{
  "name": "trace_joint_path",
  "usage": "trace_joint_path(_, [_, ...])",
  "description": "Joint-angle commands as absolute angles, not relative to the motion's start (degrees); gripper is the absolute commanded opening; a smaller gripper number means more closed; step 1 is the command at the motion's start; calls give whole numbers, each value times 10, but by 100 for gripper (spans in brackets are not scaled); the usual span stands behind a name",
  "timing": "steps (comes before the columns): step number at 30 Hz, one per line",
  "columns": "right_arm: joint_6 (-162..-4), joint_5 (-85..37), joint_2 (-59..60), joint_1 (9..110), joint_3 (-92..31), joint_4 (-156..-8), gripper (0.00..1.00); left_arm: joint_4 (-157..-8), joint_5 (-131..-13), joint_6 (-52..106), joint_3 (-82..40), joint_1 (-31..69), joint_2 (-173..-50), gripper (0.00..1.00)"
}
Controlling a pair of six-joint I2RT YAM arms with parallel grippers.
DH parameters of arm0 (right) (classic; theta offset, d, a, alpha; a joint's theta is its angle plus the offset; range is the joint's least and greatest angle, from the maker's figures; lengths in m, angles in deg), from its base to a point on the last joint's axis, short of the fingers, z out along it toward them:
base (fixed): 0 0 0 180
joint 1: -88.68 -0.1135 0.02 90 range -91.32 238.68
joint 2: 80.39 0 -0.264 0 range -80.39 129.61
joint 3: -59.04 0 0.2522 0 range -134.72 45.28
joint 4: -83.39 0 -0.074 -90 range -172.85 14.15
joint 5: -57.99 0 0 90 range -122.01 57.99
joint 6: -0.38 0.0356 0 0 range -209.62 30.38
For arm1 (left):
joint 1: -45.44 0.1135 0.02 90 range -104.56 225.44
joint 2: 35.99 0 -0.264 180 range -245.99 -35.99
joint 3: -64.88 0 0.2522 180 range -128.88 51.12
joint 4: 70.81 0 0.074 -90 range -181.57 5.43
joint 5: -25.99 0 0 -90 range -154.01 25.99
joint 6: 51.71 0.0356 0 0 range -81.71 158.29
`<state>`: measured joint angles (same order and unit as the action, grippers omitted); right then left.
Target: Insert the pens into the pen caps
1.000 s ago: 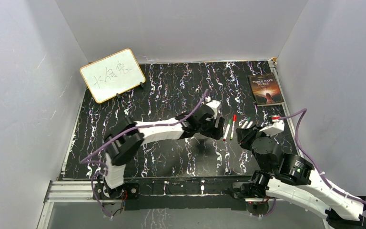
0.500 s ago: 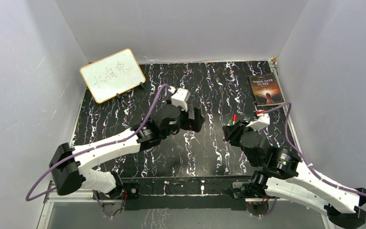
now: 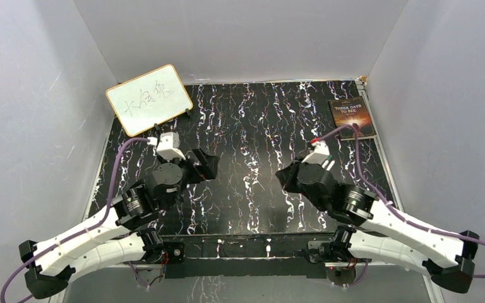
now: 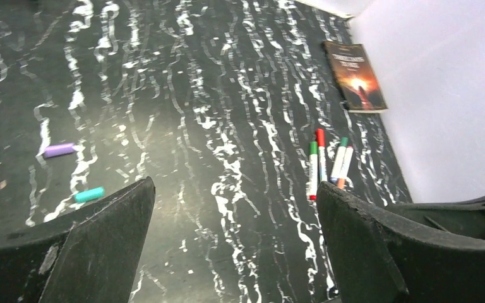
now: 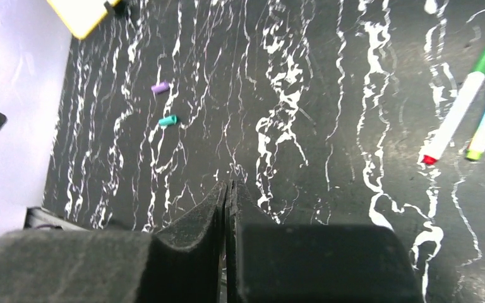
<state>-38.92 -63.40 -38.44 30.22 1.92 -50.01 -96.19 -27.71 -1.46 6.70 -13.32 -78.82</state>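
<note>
Several white-barrelled pens (image 4: pixel 322 165) lie side by side on the black marbled table near the right wall, with green, red, teal and orange ends. Two of them show in the right wrist view (image 5: pixel 458 112). In the top view my right arm covers them. A purple cap (image 4: pixel 59 150) and a teal cap (image 4: pixel 89 194) lie apart on the left; both also show in the right wrist view, purple (image 5: pixel 160 87) and teal (image 5: pixel 168 120). My left gripper (image 3: pixel 205 165) (image 4: pixel 233 186) is open and empty. My right gripper (image 3: pixel 282 178) (image 5: pixel 228 184) is shut and empty, left of the pens.
A dark book (image 3: pixel 352 117) (image 4: pixel 355 76) lies at the far right corner. A small whiteboard (image 3: pixel 149 98) with a yellow rim (image 5: pixel 85 12) stands at the far left. White walls enclose the table on three sides.
My left arm has swung left and drawn back from the pens, its gripper now at the table's left middle. My right gripper has moved left past the pens toward the centre.
</note>
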Motion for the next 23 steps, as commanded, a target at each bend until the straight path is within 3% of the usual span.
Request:
trace_joint_path(1, [-394,-561,-326,301,16,-553,0,-1086,-204,-58,63,-132,-765,98])
trace_joint_path(2, [-397,-562,-318,302,15,-559,2,-1097,-202,-62,62,-132,-760,98])
trace_joint_path(4, [-413,-575,-313,301,17,-578,40,-1108,-198,-69,63,-132,-754,98])
trace_joint_path(5, [-424,-589,-314,301,18,-584,54,-1111,-198,-70,64,-132,-751,98])
trace_joint_path(7, [-442,-626,-314,301,18,-591,63,-1110,-200,-70,65,-132,-749,98])
trace_joint_path(17, [-521,-787,-311,302,13,-598,67,-1094,-193,-52,57,-132,-771,98])
trace_joint_path(23, [-534,-804,-330,304,59,-631,66,-1098,-210,-50,38,-132,-805,97])
